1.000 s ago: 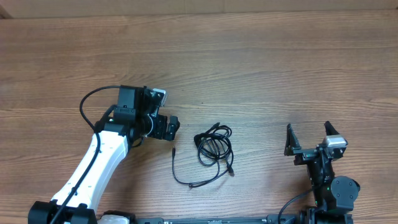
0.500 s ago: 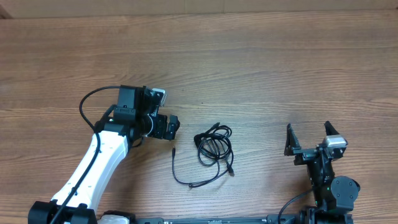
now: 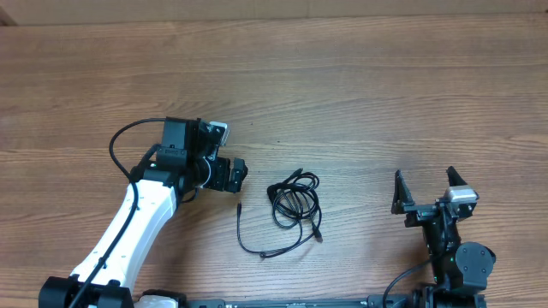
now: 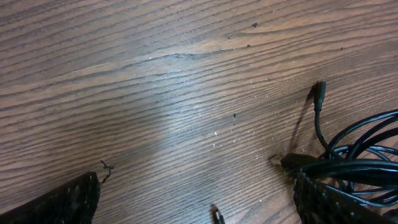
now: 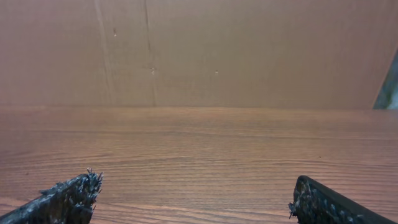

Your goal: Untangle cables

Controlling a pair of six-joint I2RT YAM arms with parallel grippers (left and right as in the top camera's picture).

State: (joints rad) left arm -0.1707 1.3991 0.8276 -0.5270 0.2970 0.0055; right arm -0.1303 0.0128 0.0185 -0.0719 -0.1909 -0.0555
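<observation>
The cables (image 3: 295,198) lie as a small black bundle of loops on the wooden table (image 3: 360,94), with one loose tail (image 3: 257,248) curving down and to the left. My left gripper (image 3: 235,175) hovers open just left of the bundle, nothing between its fingers. In the left wrist view the loops (image 4: 364,146) sit at the right beside the right fingertip (image 4: 339,199), one plug end (image 4: 319,90) points up, and another plug tip (image 4: 217,215) shows between the jaws of the left gripper (image 4: 199,208). My right gripper (image 3: 425,190) stands open well to the right of the cables, and the right gripper (image 5: 199,202) faces only bare wood.
Thick black arm wires (image 3: 120,145) loop off the left arm's white link (image 3: 137,222). The right arm's base (image 3: 462,261) sits at the table's front edge. A plain brown wall (image 5: 199,50) stands behind the table.
</observation>
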